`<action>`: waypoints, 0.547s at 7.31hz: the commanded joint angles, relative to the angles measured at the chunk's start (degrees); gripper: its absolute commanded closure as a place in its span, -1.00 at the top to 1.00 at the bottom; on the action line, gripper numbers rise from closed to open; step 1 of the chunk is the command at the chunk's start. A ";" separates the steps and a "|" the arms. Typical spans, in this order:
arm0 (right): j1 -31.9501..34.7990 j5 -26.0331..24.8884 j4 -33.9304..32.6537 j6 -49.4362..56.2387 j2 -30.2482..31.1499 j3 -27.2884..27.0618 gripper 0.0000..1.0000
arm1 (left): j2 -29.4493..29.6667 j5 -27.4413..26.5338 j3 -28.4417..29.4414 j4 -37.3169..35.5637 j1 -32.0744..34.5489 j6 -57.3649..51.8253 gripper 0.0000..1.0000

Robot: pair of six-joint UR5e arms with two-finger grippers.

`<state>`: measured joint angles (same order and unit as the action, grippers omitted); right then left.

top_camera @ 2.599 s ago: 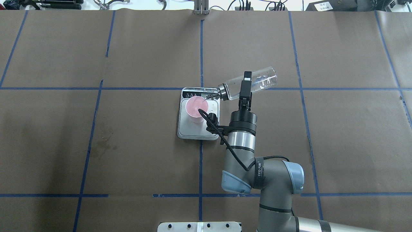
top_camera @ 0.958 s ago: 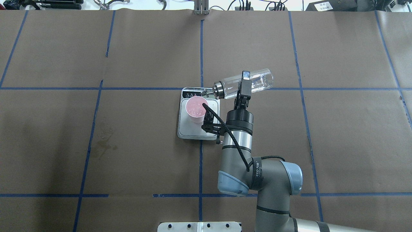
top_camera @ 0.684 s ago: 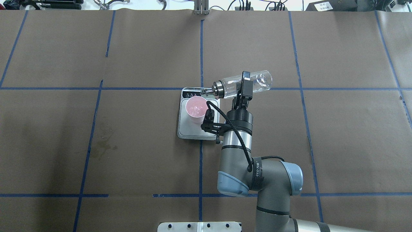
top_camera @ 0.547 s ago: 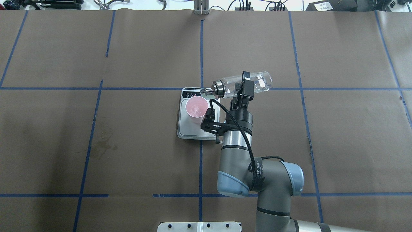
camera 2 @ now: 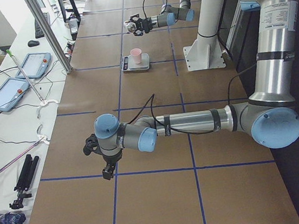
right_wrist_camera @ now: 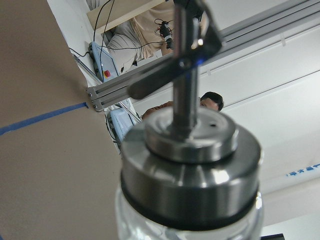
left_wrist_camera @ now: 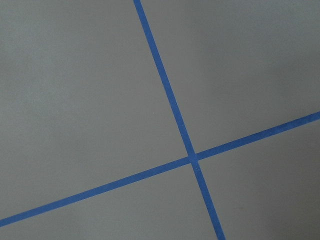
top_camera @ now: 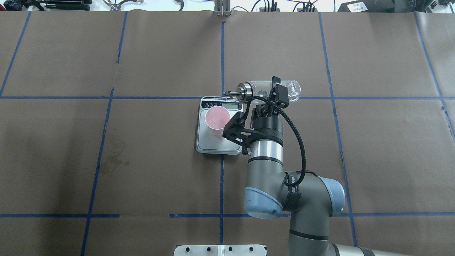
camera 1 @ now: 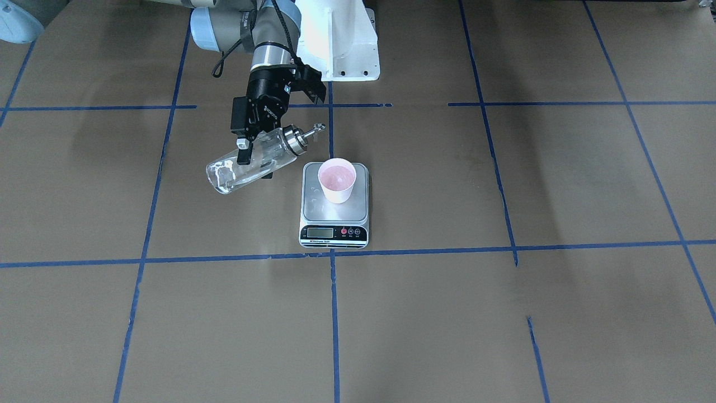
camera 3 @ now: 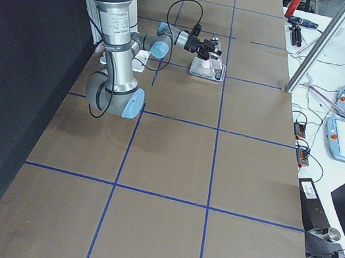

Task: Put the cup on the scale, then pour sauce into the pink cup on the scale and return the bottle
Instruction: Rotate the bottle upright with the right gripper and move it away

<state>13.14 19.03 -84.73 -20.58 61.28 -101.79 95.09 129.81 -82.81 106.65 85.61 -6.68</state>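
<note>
The right gripper (top_camera: 275, 93) rolls its wrist back, so the bottle (top_camera: 257, 90) goes from tipped down to cap-end-up. Its spout (top_camera: 231, 94) is off the cup (top_camera: 217, 118) now, just past the scale's (top_camera: 217, 144) display end. The cable (top_camera: 298, 135) has flipped to the arm's right.

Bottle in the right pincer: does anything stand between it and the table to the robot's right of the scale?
Nothing visible does. The right pincer holds the bottle tilted above the table beside the scale; the cup and scale lie on its other side, toward the robot's left.
</note>
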 commanded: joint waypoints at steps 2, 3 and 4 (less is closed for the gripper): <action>1.18 7.03 0.00 -13.91 4.43 -5.83 -1.00 | 0.35 -0.09 -0.16 -0.04 0.00 0.00 1.00; 2.23 12.20 0.00 -20.92 6.63 -9.88 -1.00 | 0.70 -0.09 -0.16 -0.04 0.00 0.00 1.00; 2.94 14.69 0.00 -22.82 8.66 -11.22 -1.00 | 0.79 -0.09 -0.68 -0.47 0.00 0.00 1.00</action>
<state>15.06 29.43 -84.73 -38.55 67.18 -109.98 95.68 129.74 -83.10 106.51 85.61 -6.68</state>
